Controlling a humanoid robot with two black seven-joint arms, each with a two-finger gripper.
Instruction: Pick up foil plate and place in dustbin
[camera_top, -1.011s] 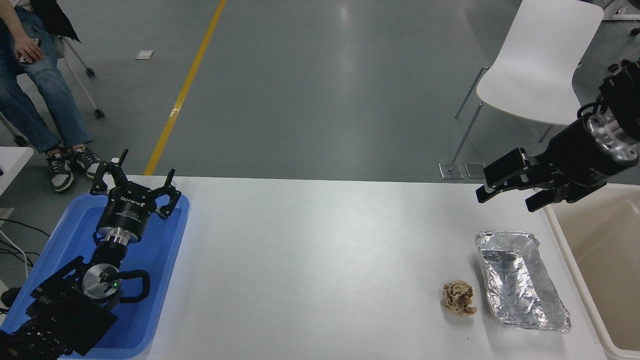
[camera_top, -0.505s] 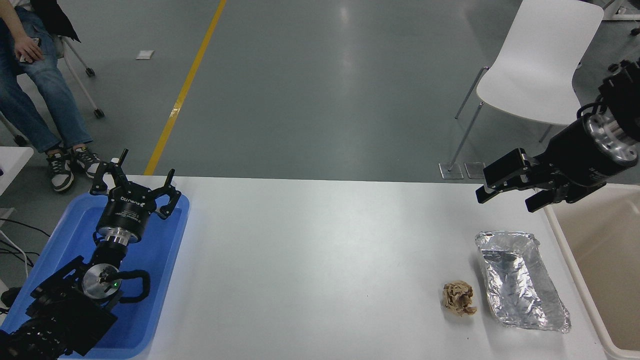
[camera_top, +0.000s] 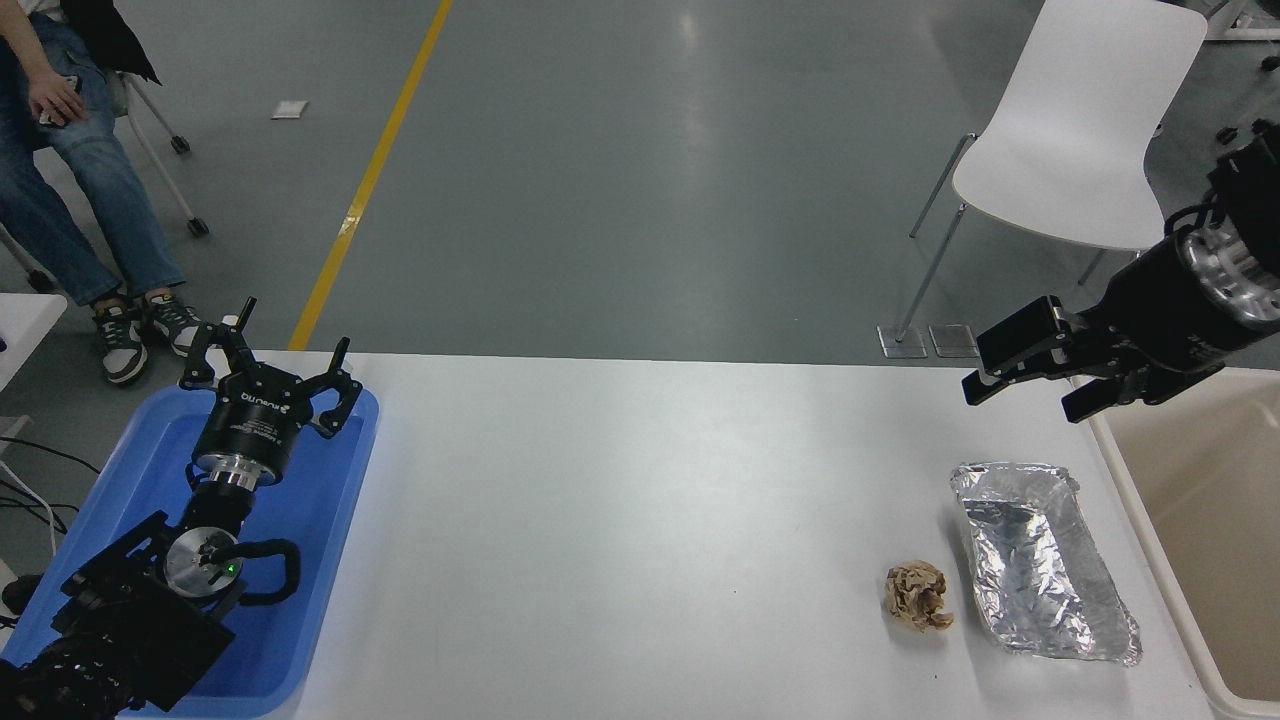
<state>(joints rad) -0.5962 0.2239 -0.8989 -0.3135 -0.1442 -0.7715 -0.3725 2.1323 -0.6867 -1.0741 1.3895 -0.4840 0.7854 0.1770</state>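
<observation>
One view only, the head camera. I had it mounted high on my side of the table (camera_top: 640, 520), facing forward and tilted down. Left arm (camera_top: 150, 590) entered at the lower left corner, pointing away from the lens, right arm (camera_top: 1190, 300) from the right edge, its gripper pointing mostly down. Table filled the lower half, fairly near; grey floor (camera_top: 620, 180), a white chair (camera_top: 1080, 130) and a seated person (camera_top: 70, 150) lay beyond at the top. No second view to compare coverage.
</observation>
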